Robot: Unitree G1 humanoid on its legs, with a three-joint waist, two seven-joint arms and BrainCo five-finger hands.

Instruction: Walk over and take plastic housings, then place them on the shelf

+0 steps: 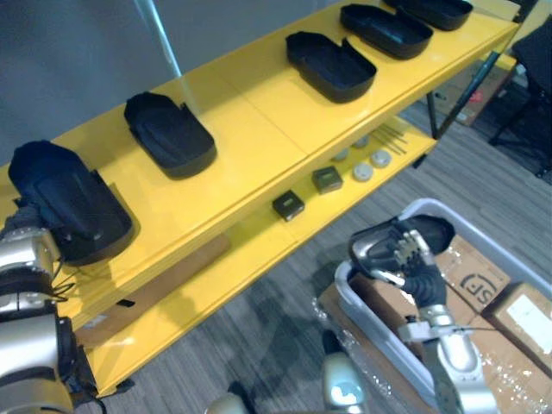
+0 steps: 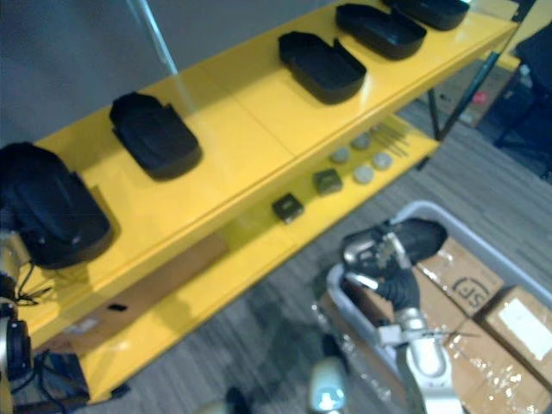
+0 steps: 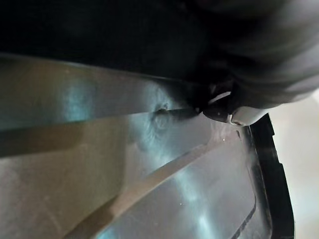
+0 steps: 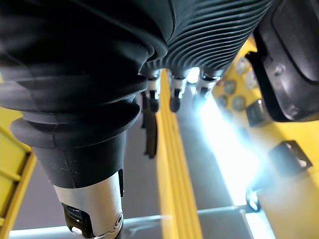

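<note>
The left hand (image 1: pixel 17 226) is at the end housing (image 1: pixel 69 203), which lies on the left end of the shelf's top board (image 1: pixel 259 129), close to the front edge. The hand is tucked behind the housing and still grips it. Along the board away from that hand, the second housing (image 1: pixel 170 135) lies just beside the first. Then comes a wide bare stretch, then the third housing (image 1: pixel 330 65), fourth housing (image 1: pixel 385 30) and fifth housing (image 1: pixel 435 10), near one another. Below them the lower board (image 1: pixel 216 280) carries small parts (image 1: pixel 327 179), well apart from the right hand's fingertips and beyond them.

The right hand (image 1: pixel 388 252) hangs low over the bin (image 1: pixel 343 278). Its fingers (image 1: pixel 416 250) are spread against the held housing (image 1: pixel 434 228), which sticks out past the fingertips. Cardboard boxes (image 1: pixel 517 319) lie behind that hand; whether they sit in the bin or under it I cannot tell.

The step in hand looks like setting down the end housing. Next, the left hand should let go and draw back without dragging the housing over the front edge. The right hand then has to lift its housing clear of the bin's rim and both board edges. The bare stretch between the second and third housings offers the most room.
</note>
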